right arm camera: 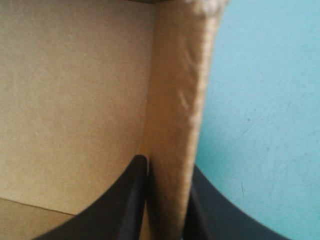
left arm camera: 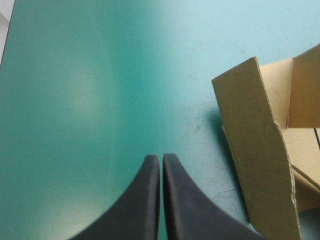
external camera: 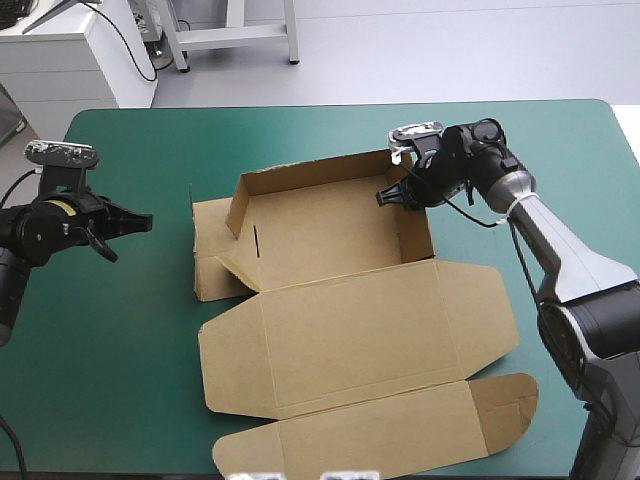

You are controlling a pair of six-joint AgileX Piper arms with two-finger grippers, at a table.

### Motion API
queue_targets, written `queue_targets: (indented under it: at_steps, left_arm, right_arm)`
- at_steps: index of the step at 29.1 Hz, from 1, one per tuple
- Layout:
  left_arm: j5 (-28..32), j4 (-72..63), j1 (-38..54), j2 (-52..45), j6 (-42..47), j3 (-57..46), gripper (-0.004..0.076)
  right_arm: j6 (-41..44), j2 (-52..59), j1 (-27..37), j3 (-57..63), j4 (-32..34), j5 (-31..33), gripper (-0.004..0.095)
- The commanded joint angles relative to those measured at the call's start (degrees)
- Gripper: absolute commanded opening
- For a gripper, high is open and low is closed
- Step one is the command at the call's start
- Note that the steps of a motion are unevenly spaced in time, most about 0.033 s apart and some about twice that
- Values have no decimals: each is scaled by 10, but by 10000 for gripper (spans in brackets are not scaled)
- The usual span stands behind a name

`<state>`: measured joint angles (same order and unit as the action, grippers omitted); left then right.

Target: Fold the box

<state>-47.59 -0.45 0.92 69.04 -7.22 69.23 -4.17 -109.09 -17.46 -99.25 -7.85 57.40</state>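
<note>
The box point(external camera: 340, 320) lies at the middle of the teal-green bench point(external camera: 120, 350), brown and partly formed. Its tray half sits toward the far edge with the back wall and right wall point(external camera: 415, 225) raised. A left flap point(external camera: 212, 250) stands tilted outward beside it. The lid point(external camera: 360, 335) lies flat toward the near edge, its side flaps and front flap splayed out. The right end effector point(external camera: 395, 195) reaches in from the right and is opening around the top edge of the right wall near the far corner. In its wrist view point(right arm camera: 167, 170) one black finger point(right arm camera: 132, 190) stands inside the tray against the board point(right arm camera: 75, 100) and the other outside over the bench point(right arm camera: 265, 100), with the wall between them. The left end effector point(external camera: 135, 222) hangs over bare cover well to the left of the box, touching nothing. Its fingers are clenched together, empty point(left arm camera: 161, 159), and the box's left flap point(left arm camera: 260, 150) lies ahead of it and to one side.
</note>
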Motion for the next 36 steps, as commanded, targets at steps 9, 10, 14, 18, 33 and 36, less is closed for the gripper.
queue_targets:
  at_steps: [9,10,14,18,33,36]
  left_arm:
    - [10,-6,-1,-8,-2,14,3]
    - [9,-6,-1,-8,-2,14,3]
    - [6,-8,-1,-8,-2,14,3]
    - [2,-8,-1,-8,-2,14,3]
    - [-17,-8,-1,-8,-2,14,-8]
    - [-19,-8,-1,-8,-2,14,-8]
  right_arm:
    - [-3,46,-2,-130,75,56,352]
    - [-3,47,-2,-145,78,65,352]
    - [-3,47,-2,-177,78,103,349]
    - [-3,32,-2,-177,68,126,349]
    - [-14,-62,-2,-176,31,139,349]
    - [-14,-77,-2,-176,29,139,349]
